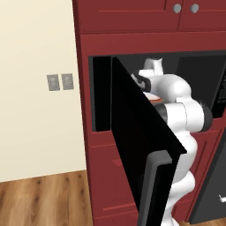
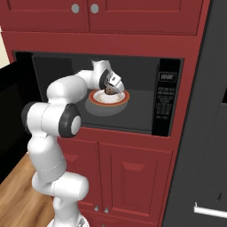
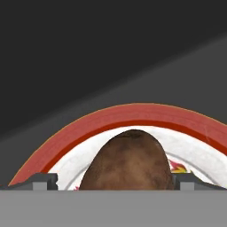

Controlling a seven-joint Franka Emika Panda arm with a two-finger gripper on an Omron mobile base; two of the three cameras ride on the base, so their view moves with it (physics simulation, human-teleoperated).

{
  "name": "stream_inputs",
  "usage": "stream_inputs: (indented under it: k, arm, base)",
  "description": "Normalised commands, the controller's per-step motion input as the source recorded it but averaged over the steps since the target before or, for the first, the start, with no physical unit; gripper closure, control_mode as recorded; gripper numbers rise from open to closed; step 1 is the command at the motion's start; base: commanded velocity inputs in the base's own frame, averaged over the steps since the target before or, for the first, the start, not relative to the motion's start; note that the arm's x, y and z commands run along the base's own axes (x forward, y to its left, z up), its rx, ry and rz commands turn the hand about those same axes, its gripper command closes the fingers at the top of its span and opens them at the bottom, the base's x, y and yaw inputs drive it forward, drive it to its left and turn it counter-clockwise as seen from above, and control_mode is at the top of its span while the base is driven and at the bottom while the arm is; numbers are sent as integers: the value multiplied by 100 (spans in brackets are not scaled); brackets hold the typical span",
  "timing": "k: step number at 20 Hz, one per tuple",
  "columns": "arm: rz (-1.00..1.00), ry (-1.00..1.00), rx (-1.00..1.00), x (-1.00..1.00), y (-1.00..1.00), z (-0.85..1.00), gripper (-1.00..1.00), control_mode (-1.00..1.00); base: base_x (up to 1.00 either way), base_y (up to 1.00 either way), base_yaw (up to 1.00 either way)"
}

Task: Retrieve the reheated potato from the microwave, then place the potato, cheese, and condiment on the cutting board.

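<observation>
So we're on the very first step here: getting the potato out. Nearest the base, the microwave's wide flat black door (image 1: 145, 145) with its grey bar handle hangs swung open. Past it, the white arm reaches into the built-in black microwave (image 2: 168, 102) framed in dark red cabinetry. The gripper (image 2: 108, 90) sits right over the bowl, fingers (image 3: 44, 181) spread wide on either side of the potato, gripping nothing yet. The lumpy, matte brown potato (image 3: 128, 162) rests in the middle of a round white bowl with a glossy red rim (image 3: 146, 115), on the microwave's dark grey floor. I'd say the next move is a bit lower, then squeeze and lift straight out.
</observation>
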Motion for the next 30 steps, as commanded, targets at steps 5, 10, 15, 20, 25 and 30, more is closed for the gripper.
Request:
stream_inputs:
  k: [5,10,15,20,25,30]
  arm:
    - [0,9,0,-6,-5,-39,-100,-100]
    - [0,3,0,-5,1,-44,100,-100]
    - [0,1,0,-18,1,-54,100,-100]
    - [0,0,0,-19,0,-61,100,-100]
    - [0,-2,0,-23,2,-33,100,-100]
    - [0,-7,0,-30,8,-20,100,-100]
  base:
    - [0,0,0]
    - [0,0,0]
    - [0,0,0]
    - [0,0,0]
    - [0,0,0]
    - [0,0,0]
